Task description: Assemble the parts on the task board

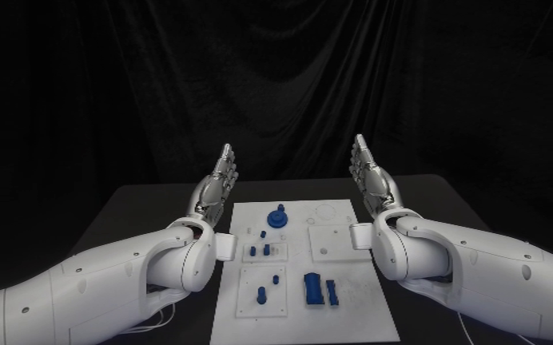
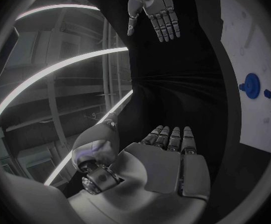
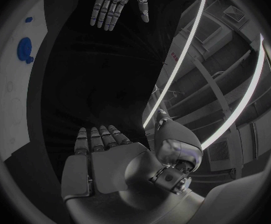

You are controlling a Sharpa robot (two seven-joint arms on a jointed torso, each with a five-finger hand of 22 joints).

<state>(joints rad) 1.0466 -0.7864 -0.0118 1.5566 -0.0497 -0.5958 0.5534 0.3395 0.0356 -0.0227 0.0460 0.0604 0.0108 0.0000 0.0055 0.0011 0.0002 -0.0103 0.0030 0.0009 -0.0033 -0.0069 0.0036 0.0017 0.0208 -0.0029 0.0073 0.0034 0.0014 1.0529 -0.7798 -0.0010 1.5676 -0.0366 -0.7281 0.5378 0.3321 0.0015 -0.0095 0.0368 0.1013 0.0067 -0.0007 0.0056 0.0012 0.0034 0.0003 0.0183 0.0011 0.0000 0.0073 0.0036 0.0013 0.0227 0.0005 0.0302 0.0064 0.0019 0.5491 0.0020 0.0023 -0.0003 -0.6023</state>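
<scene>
We see the task board (image 1: pixel 302 277) at the lower centre of the head view, on the table (image 1: pixel 138 209), with blue parts (image 1: pixel 278 219) scattered over it. Our left hand (image 1: pixel 216 183) and right hand (image 1: pixel 371 176) stand raised either side of its far end, fingers straight, holding nothing. A hand coming down could, we judge, brush the small loose parts and knock them off the board. We can read no writing or labels.
</scene>
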